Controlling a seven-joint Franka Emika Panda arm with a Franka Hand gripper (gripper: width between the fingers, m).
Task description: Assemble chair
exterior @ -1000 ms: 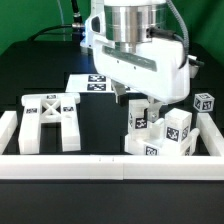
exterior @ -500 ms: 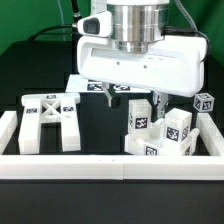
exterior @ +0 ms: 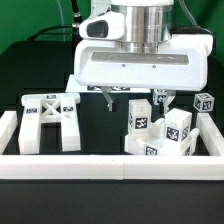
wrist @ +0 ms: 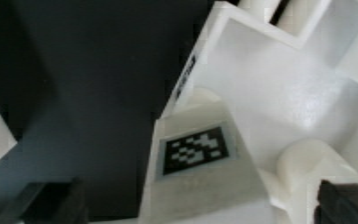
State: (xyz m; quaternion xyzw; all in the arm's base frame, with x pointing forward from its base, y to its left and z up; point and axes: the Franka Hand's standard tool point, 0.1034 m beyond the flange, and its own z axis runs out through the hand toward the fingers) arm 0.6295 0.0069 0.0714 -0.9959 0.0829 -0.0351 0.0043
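Note:
The chair lies in loose white tagged parts. Its X-braced frame lies flat at the exterior view's left. A cluster of blocky parts stands at the exterior view's right, and a small post stands behind it. My gripper hangs open just above that cluster, one finger on each side of the tallest piece's top. In the wrist view a white part with a square tag fills the space between the dark fingertips, and my gripper is open.
Long white border rails run along the front, the exterior view's left and its right. Black tabletop lies between the frame and the cluster.
The gripper has turned in place over the cluster of parts, now hiding the marker board behind it. The jaws have stayed wide apart. No part has moved.

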